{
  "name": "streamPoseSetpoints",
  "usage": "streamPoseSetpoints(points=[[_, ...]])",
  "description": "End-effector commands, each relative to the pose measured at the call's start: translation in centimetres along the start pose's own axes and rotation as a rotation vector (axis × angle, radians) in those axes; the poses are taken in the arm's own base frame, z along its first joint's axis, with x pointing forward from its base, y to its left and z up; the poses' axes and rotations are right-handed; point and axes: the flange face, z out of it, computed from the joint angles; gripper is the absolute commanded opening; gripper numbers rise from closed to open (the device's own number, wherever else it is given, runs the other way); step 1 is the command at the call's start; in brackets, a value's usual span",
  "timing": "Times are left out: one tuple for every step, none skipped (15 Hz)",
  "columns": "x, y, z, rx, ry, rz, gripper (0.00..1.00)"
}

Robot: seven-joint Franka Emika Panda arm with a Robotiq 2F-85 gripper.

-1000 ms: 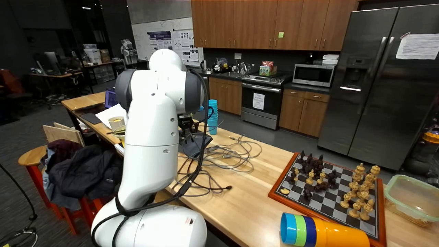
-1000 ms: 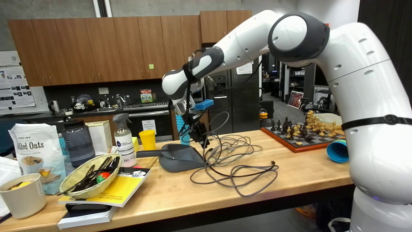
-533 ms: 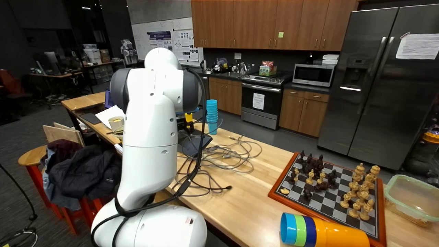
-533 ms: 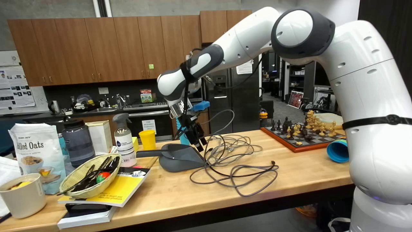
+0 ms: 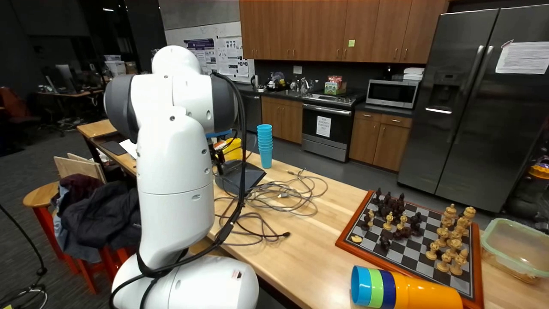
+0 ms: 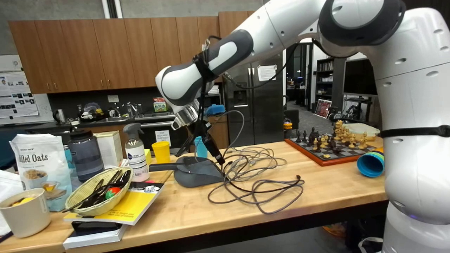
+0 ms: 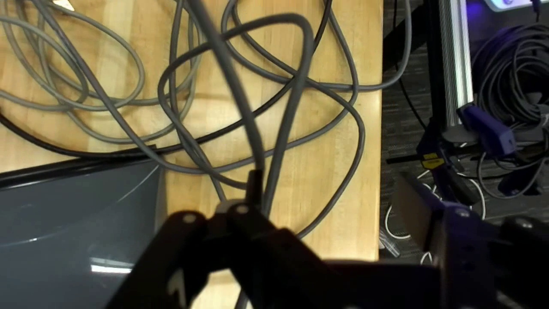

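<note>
**Black two-fingered gripper [image 6: 199,158] hangs near a dark grey, long-handled dustpan [image 6: 198,174] and tangled grey cables [image 6: 242,165]**

The fingers [image 7: 412,212] stand spread, with a wide gap between them. In an exterior view, one fingertip sits close to the dustpan's front edge and the nearest cable loops. In the wrist view, a cable with a dark sleeve at its end passes right by one finger; whether they touch, I cannot tell.

The cables lie in loose loops on the pale wooden tabletop [image 6: 197,207], in front of the dustpan's lip, and a thinner black cable [image 7: 233,125] runs among them.

A tall stack of blue cups [image 5: 265,146] stands upright near the dustpan in both exterior views, with a yellow cup [image 6: 161,151] not far off. A pale woven basket [image 6: 93,210] rests on a yellow-covered book [image 6: 135,205], near a clear spray bottle [image 6: 136,156] with a white label. Further along, a red-brown framed chessboard [image 5: 357,219] carries dark and tan pieces; blue, green, navy and orange nested cups [image 5: 411,292] lie sideways just beside it.
</note>
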Motion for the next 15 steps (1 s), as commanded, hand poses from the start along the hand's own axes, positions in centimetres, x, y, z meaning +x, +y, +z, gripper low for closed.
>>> streamPoseSetpoints(points=[[-1.7,-2.0,-1.2,-0.06,-0.017,-0.067,0.45],[-1.9,-2.2,-1.4,-0.068,-0.015,-0.076,0.38],[-2.1,-2.4,-1.6,-0.075,-0.013,-0.082,0.31],[-2.5,-2.4,-1.7,-0.08,-0.011,-0.086,0.22],[-2.7,-2.4,-1.9,-0.083,-0.007,-0.087,0.15],[-3.0,-2.5,-2.0,-0.086,-0.003,-0.09,0.08],[-3.3,-2.5,-2.1,-0.089,0.0,-0.09,0.01],[-3.6,-2.4,-2.2,-0.093,0.001,-0.087,0.0],[-4.1,-2.3,-2.2,-0.094,0.001,-0.084,0.0],[-4.4,-2.1,-2.2,-0.095,0.003,-0.079,0.0],[-4.9,-2.0,-2.3,-0.098,0.001,-0.073,0.0],[-5.5,-1.8,-2.3,-0.103,0.001,-0.065,0.0],[-6.1,-1.5,-2.5,-0.108,0.004,-0.051,0.0],[-6.7,-1.2,-2.7,-0.117,0.007,-0.03,0.0],[-7.3,-0.6,-3.1,-0.135,0.021,0.003,0.0]])
